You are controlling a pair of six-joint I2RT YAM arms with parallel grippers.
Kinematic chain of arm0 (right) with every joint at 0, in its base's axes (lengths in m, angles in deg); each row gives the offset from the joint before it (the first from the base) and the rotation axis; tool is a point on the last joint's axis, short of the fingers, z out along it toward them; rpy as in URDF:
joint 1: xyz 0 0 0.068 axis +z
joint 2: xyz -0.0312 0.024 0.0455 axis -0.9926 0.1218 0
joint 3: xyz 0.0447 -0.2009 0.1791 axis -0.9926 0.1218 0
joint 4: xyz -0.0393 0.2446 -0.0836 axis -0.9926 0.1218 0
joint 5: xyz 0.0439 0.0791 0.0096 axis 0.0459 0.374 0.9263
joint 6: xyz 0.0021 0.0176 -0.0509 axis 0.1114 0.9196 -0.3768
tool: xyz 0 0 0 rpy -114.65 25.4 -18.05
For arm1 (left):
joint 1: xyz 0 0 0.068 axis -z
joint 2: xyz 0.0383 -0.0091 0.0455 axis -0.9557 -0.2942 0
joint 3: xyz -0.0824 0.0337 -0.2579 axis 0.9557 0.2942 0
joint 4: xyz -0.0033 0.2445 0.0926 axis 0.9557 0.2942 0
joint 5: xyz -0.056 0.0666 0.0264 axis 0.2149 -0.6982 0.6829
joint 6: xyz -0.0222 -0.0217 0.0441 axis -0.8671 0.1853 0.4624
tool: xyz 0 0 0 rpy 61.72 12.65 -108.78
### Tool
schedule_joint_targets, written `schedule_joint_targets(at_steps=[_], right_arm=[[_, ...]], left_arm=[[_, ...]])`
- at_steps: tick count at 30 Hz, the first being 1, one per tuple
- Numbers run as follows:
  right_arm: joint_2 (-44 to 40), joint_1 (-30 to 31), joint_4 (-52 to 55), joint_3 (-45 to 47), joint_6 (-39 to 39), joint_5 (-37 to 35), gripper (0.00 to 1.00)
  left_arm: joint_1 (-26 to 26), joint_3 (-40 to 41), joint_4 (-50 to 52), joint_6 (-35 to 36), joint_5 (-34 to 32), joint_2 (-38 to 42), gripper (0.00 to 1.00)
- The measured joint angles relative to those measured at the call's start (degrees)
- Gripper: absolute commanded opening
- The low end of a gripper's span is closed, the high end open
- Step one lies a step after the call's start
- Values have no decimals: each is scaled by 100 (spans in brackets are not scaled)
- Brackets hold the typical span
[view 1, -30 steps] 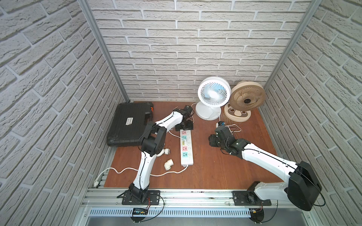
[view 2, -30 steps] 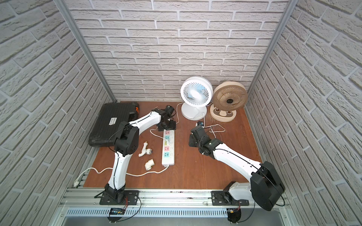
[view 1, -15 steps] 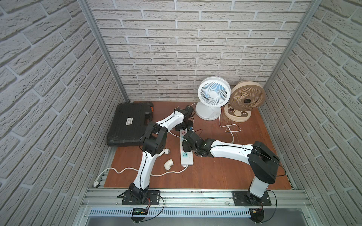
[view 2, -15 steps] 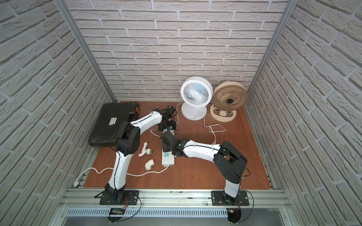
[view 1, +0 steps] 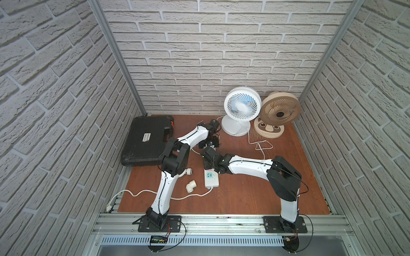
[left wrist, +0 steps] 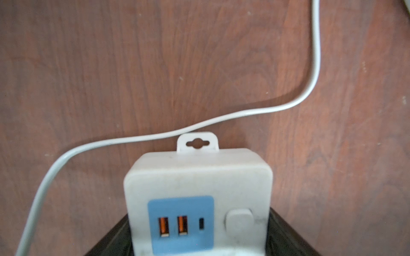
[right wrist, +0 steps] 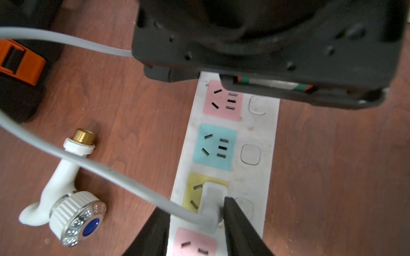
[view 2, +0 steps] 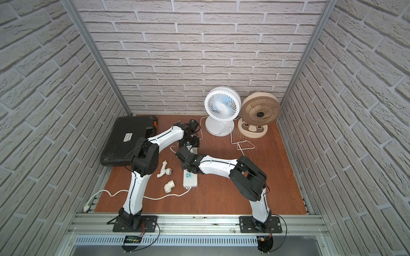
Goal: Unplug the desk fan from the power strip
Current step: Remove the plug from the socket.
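Note:
The white desk fan (view 1: 241,106) (view 2: 222,104) stands at the back. Its grey-white cord (right wrist: 93,164) ends in a white plug (right wrist: 214,195) seated in the yellow socket of the power strip (right wrist: 255,133) (view 1: 211,179) (view 2: 190,179). My right gripper (right wrist: 195,208) (view 1: 208,159) is open astride that plug. One of its fingers (right wrist: 235,221) touches the plug's side; the other stands off it, under the cord. My left gripper (left wrist: 199,221) (view 1: 209,141) is shut on the strip's far end (left wrist: 199,177), by the USB ports.
A beige fan (view 1: 279,110) stands right of the white one, with a loose looped cord (view 1: 260,146) in front. A black tool case (view 1: 147,141) lies at back left. A white faucet (right wrist: 64,188) and a pipe elbow (view 1: 190,185) lie left of the strip.
My right arm has swung from the right side of the table across to the strip and set its gripper over the plug, jaws narrowing. The left arm has held still.

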Motion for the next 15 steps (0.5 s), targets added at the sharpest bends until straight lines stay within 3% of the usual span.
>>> schedule_joint_targets(at_steps=[12,15], right_arm=[[278,0,302,-144,-39,-249,33],[278,0,315,-144,-39,-267,25]], left_arm=[[2,-4,4,7,-4,-4,0],[2,-11,11,7,-7,-7,0]])
